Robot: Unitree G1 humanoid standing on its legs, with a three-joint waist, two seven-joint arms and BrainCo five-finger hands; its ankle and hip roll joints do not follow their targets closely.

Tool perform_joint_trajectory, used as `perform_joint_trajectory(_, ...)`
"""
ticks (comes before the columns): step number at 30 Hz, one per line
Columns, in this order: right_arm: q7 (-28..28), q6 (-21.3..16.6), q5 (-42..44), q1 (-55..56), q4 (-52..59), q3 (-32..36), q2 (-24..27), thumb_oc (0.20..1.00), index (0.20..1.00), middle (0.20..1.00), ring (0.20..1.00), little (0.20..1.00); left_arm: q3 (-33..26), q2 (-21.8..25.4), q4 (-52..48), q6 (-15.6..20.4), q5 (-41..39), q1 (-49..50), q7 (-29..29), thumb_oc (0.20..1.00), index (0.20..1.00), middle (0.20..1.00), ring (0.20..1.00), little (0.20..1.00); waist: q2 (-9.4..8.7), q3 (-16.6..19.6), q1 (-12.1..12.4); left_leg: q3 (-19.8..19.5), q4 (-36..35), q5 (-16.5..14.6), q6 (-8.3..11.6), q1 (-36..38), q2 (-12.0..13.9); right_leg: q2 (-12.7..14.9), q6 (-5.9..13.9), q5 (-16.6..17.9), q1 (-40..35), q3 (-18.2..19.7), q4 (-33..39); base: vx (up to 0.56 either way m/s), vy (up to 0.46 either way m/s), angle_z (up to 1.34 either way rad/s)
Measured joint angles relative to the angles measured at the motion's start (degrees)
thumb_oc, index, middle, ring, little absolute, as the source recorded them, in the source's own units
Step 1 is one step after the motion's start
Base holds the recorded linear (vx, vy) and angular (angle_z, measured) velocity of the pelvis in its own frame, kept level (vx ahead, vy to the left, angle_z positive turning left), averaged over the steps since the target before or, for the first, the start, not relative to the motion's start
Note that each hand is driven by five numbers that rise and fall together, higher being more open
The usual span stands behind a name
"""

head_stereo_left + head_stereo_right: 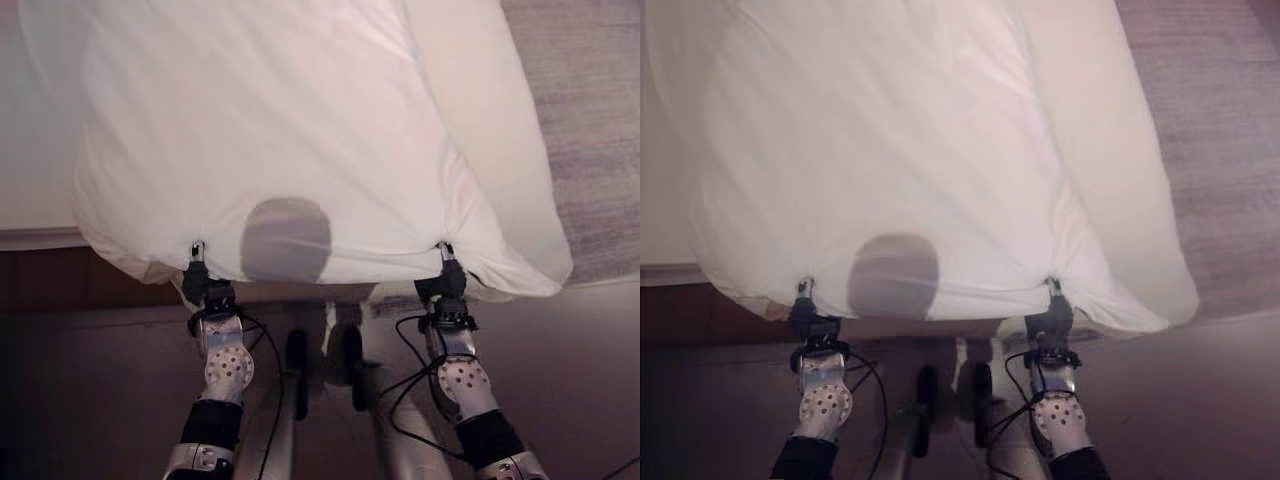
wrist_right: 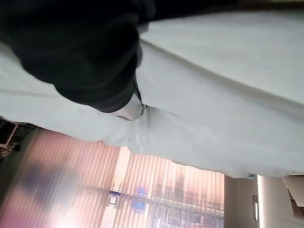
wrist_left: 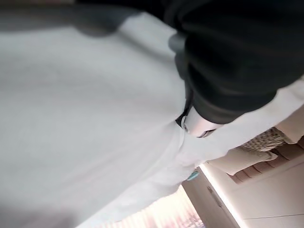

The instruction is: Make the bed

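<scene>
— Where was the duvet?

— The white duvet (image 1: 270, 140) lay over the bed (image 1: 500, 120), its near edge hanging off the end toward me.

— And your hands?

— My left robot hand (image 1: 203, 281) pinched that edge on the left. My right robot hand (image 1: 446, 272) pinched it on the right, well apart.
</scene>
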State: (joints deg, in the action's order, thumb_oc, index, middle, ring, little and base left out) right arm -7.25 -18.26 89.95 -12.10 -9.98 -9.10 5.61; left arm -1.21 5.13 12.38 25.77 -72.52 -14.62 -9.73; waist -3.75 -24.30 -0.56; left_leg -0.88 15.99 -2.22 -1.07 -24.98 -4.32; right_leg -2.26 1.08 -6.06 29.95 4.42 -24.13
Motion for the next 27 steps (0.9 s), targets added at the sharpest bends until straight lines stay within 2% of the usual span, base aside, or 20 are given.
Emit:
perform_joint_trajectory(5, -0.1, 0.2, -0.6, 0.0, -3.1, 0.0, 1.2, 0.200, 0.200, 0.200, 0.200, 0.200, 0.0, -1.2, -1.4, -0.5, 1.6, 1.3, -0.2, 0.200, 0.200, 0.200, 0.200, 0.200, 1.13, 0.7, 0.0, -1.1, -2.5, 1.3, 1.06, 1.3, -0.1, 0.0, -1.24, -0.4, -0.8, -0.7, 0.4, -0.08, -0.107, 0.16)
perform_joint_trajectory(6, 0.1, 0.3, -0.6, 0.0, -4.0, 0.1, 1.5, 0.200, 0.200, 0.200, 0.200, 0.200, 0.1, -1.7, -1.0, -0.7, 1.6, 1.1, -0.4, 0.200, 0.200, 0.200, 0.200, 0.200, 1.77, 0.7, -0.2, -1.5, -2.3, 1.9, 1.94, 1.1, -0.1, 0.1, -1.64, -0.4, -1.1, -2.0, 0.1, -0.09, -0.070, 0.63)
perform_joint_trajectory(7, 0.3, 0.3, -0.6, 0.0, -4.7, 1.0, 2.0, 0.200, 0.200, 0.200, 0.200, 0.200, 1.1, -1.9, 0.0, -1.3, 1.6, 0.0, -0.9, 0.200, 0.200, 0.200, 0.200, 0.200, 2.00, 0.6, -0.6, -1.8, -0.5, 3.0, 4.16, 0.4, -1.0, 1.2, -2.92, -1.1, -1.8, -2.8, 0.2, -0.05, -0.018, 0.69)
perform_joint_trajectory(8, 0.3, 0.3, -0.6, 0.1, -5.0, 1.5, 2.0, 0.200, 0.200, 0.200, 0.200, 0.200, 1.5, -1.9, 0.0, -1.5, 1.6, -0.2, -1.1, 0.200, 0.200, 0.200, 0.200, 0.200, 2.03, 0.6, -0.4, -2.2, -0.2, 3.5, 4.90, 0.3, -1.3, 1.7, -3.35, -1.4, -1.9, -2.6, 0.1, -0.03, -0.027, 0.50)
perform_joint_trajectory(11, 0.3, 0.4, -1.6, -0.6, -5.7, 1.7, 2.3, 0.200, 0.200, 0.200, 0.200, 0.200, 1.6, -1.7, 0.0, -1.5, 1.6, -0.1, -1.5, 0.200, 0.200, 0.200, 0.200, 0.200, 3.68, 1.4, -0.1, -2.6, -2.1, 3.5, 5.17, 0.9, 0.0, 0.9, -4.80, -1.4, -1.5, -3.0, -0.3, -0.05, -0.003, 0.05)
perform_joint_trajectory(12, 0.4, 0.4, -1.6, -0.8, -5.7, 1.7, 2.3, 0.200, 0.200, 0.200, 0.200, 0.200, 1.5, -1.8, 0.0, -1.5, 1.6, -0.1, -1.6, 0.200, 0.200, 0.200, 0.200, 0.200, 3.66, 1.4, 0.0, -2.6, -2.5, 3.6, 5.44, 1.1, 0.2, 1.5, -6.15, -1.0, -1.5, -3.2, -0.2, -0.03, 0.026, 0.04)
perform_joint_trajectory(13, 0.4, 0.4, -1.6, -1.2, -5.7, 1.7, 2.4, 0.200, 0.200, 0.200, 0.200, 0.200, 1.4, -1.7, 0.0, -1.5, 1.6, -0.5, -1.6, 0.200, 0.200, 0.200, 0.200, 0.200, 3.38, 1.3, 0.0, -2.7, -1.9, 3.5, 5.42, 0.5, 0.4, 2.1, -6.48, -0.3, -1.5, -3.1, 0.1, -0.02, 0.097, 0.02)
perform_joint_trajectory(14, 0.5, 0.5, -1.6, -1.1, -5.7, 1.7, 2.6, 0.200, 0.200, 0.200, 0.200, 0.200, 1.4, -1.8, 0.0, -1.5, 1.7, -1.0, -1.7, 0.200, 0.200, 0.200, 0.200, 0.200, 2.76, 1.4, -0.1, -2.9, -0.1, 2.1, 5.09, -0.2, 1.4, 3.1, -6.38, 0.2, -1.5, -2.6, 0.2, -0.02, 0.092, 0.02)
perform_joint_trajectory(15, 0.4, 0.5, -1.6, -1.0, -5.8, 1.8, 3.0, 0.200, 0.200, 0.200, 0.200, 0.200, 1.5, -1.9, 0.0, -1.6, 1.8, -1.1, -1.9, 0.200, 0.200, 0.200, 0.200, 0.200, 2.73, 1.4, 0.0, -6.6, 0.4, 0.9, 6.62, -0.2, 3.3, 4.1, -6.21, 0.6, -1.5, -3.9, 0.6, -0.01, 0.191, 0.00)
perform_joint_trajectory(16, 0.4, 0.7, -1.6, -0.6, -5.9, 1.6, 3.1, 0.200, 0.200, 0.200, 0.200, 0.200, 1.1, -2.0, -0.2, -1.6, 2.0, -1.3, -1.9, 0.200, 0.200, 0.200, 0.200, 0.200, 2.43, 1.5, 0.3, -8.5, -0.8, 0.8, 6.74, 0.5, 5.5, 4.2, -6.40, 0.6, -1.4, -5.0, 0.8, 0.02, 0.306, 0.09)
perform_joint_trajectory(17, 0.4, 1.0, -1.6, -1.2, -6.2, 1.7, 3.1, 0.200, 0.200, 0.200, 0.200, 0.200, 0.7, -2.6, 0.1, -1.4, 2.0, -1.8, -2.1, 0.200, 0.200, 0.200, 0.200, 0.200, 2.48, 1.5, -0.2, -10.6, -2.9, 0.9, 7.39, 1.4, 11.2, 4.5, -6.46, 0.1, -1.4, -6.3, 0.1, 0.02, 0.456, 0.10)
perform_joint_trajectory(18, 0.4, 0.9, -1.6, -0.8, -6.4, 1.7, 3.1, 0.200, 0.200, 0.200, 0.200, 0.200, 0.7, -2.6, 0.0, -1.5, 2.1, -1.9, -2.3, 0.200, 0.200, 0.200, 0.200, 0.200, 2.43, 1.6, -0.1, -11.7, -5.7, 0.9, 7.40, 2.3, 14.8, 4.2, -6.34, 0.0, -1.1, -6.7, -0.2, 0.01, 0.354, 0.13)
perform_joint_trajectory(19, 0.4, 0.9, -1.6, -0.9, -6.3, 1.7, 3.2, 0.200, 0.200, 0.200, 0.200, 0.200, 0.7, -2.7, 0.1, -1.5, 2.1, -1.8, -2.5, 0.200, 0.200, 0.200, 0.200, 0.200, 2.42, 1.6, -0.1, -12.0, -7.3, 0.9, 7.46, 2.8, 16.6, 4.2, -6.00, -0.2, -0.9, -6.6, -0.5, 0.02, 0.479, 0.03)
perform_joint_trajectory(20, 0.4, 0.7, -1.6, -1.2, -6.5, 1.8, 3.1, 0.200, 0.200, 0.200, 0.200, 0.200, 0.7, -2.9, 0.2, -1.5, 2.1, -1.8, -2.7, 0.200, 0.200, 0.200, 0.200, 0.200, 2.48, 1.6, -0.2, -12.0, -9.3, 0.9, 8.58, 3.2, 18.4, 4.3, -5.35, -0.3, -0.6, -6.6, -0.8, 0.01, 0.339, 0.01)
perform_joint_trajectory(21, 0.4, 0.7, -1.6, -1.3, -6.4, 1.8, 3.1, 0.200, 0.200, 0.200, 0.200, 0.200, 0.7, -2.9, 0.2, -1.5, 2.1, -1.7, -2.7, 0.200, 0.200, 0.200, 0.200, 0.200, 2.56, 1.6, -0.1, -11.5, -10.4, 1.2, 9.27, 3.4, 18.8, 4.2, -4.77, -0.2, -0.6, -6.6, -0.8, 0.01, 0.752, 0.00)
perform_joint_trajectory(23, 0.4, 0.7, -1.6, -0.8, -6.5, 1.8, 3.2, 0.200, 0.200, 0.200, 0.200, 0.200, 0.8, -2.9, 0.2, -1.5, 2.1, -1.5, -2.6, 0.200, 0.200, 0.200, 0.200, 0.200, 2.97, 1.9, 0.0, -10.1, -11.2, 1.5, 8.94, 3.6, 19.0, 4.6, -3.40, -0.3, -0.4, -6.3, -0.7, 0.02, 0.630, -0.12)
perform_joint_trajectory(24, 0.4, 0.7, -1.6, -1.0, -6.2, 1.9, 3.6, 0.200, 0.200, 0.200, 0.200, 0.200, 1.0, -3.2, 0.4, -1.4, 2.0, -1.1, -2.3, 0.200, 0.200, 0.200, 0.200, 0.200, 3.61, 2.2, -0.2, -6.9, -8.9, 2.1, 7.45, 3.4, 17.4, 5.7, -1.61, -0.1, -0.2, -6.2, -0.7, 0.04, 0.442, -0.18)
perform_joint_trajectory(25, 0.4, 0.7, -1.5, -1.3, -6.3, 2.1, 3.7, 0.200, 0.200, 0.200, 0.200, 0.200, 1.2, -3.5, 1.0, -1.5, 2.0, -1.5, -1.9, 0.200, 0.200, 0.200, 0.200, 0.200, 3.95, 2.3, -0.2, -4.6, -7.0, 2.2, 7.32, 2.9, 16.3, 6.7, -0.61, 0.1, -0.2, -6.3, -0.4, 0.11, 0.905, -0.13)
perform_joint_trajectory(26, 0.4, 0.5, -1.5, 0.2, -4.9, 3.1, 4.5, 0.200, 0.200, 0.200, 0.200, 0.200, 2.6, -3.6, 1.8, -1.5, 2.0, -1.2, -1.5, 0.200, 0.200, 0.200, 0.200, 0.200, 4.44, 2.8, -0.5, -1.3, -4.1, 2.1, 8.00, 2.4, 13.3, 8.9, 1.61, 1.2, -0.2, -6.3, 0.4, 0.05, 0.482, 0.10)
perform_joint_trajectory(27, 0.3, 0.5, -1.5, 0.6, -4.2, 4.0, 4.3, 0.200, 0.200, 0.200, 0.200, 0.200, 3.0, -4.0, 2.3, -1.5, 2.0, -1.6, -1.1, 0.200, 0.200, 0.200, 0.200, 0.200, 4.42, 2.8, -0.7, -1.5, -3.3, 2.3, 8.91, 1.6, 11.3, 10.6, 2.77, 1.7, -0.1, -5.7, 0.8, 0.08, 0.704, 0.27)
